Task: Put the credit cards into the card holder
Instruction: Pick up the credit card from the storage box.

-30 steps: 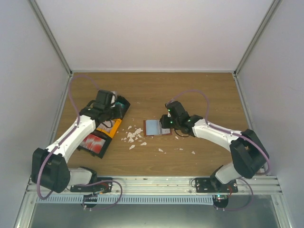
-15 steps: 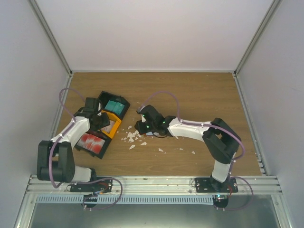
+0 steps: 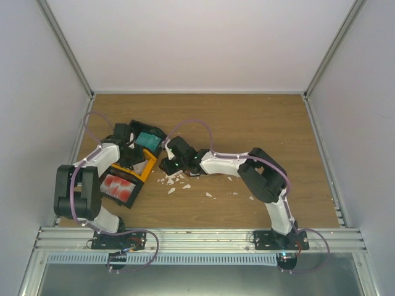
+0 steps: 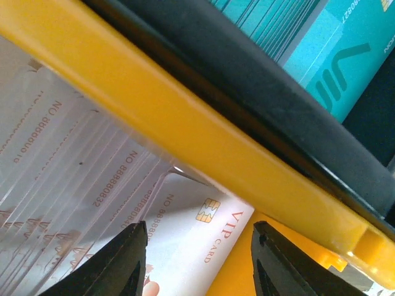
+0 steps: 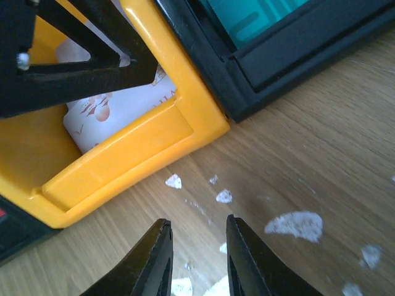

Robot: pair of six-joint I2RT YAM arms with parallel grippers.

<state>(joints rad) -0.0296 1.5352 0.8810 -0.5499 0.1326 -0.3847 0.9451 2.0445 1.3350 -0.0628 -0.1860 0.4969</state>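
"Cards [image 3: 117,185] of thin plastic, where are they?"

"All in the big black-and-orange plastic tray [image 3: 147,170], at the left of the top view. Teal cards [image 3: 147,140] sit in its upper black box. Red cards with white marks [image 3: 123,188] lie in its lower black box. White cards [image 4: 74,185] are stacked in the orange box in between."

"What about the left tool [image 4: 197,228]?"

"It is down inside the orange box. Its two black fingers [image 4: 123,265] are spread apart. A white card marked VIP [image 4: 179,216] leans under the gap. The tool grips nothing."

"And the right tool [image 5: 197,221]?"

"It hangs low over the brown wooden desk [image 3: 259,123], just beside the tray's orange corner. Only a small gap shows between its fingers, with white scraps on the wood in it. So it holds nothing too."

"Anything else near it?"

"Small white paper scraps [image 5: 296,223] lie on the desk at the lower right of its view. The orange wall stands between the two tools."
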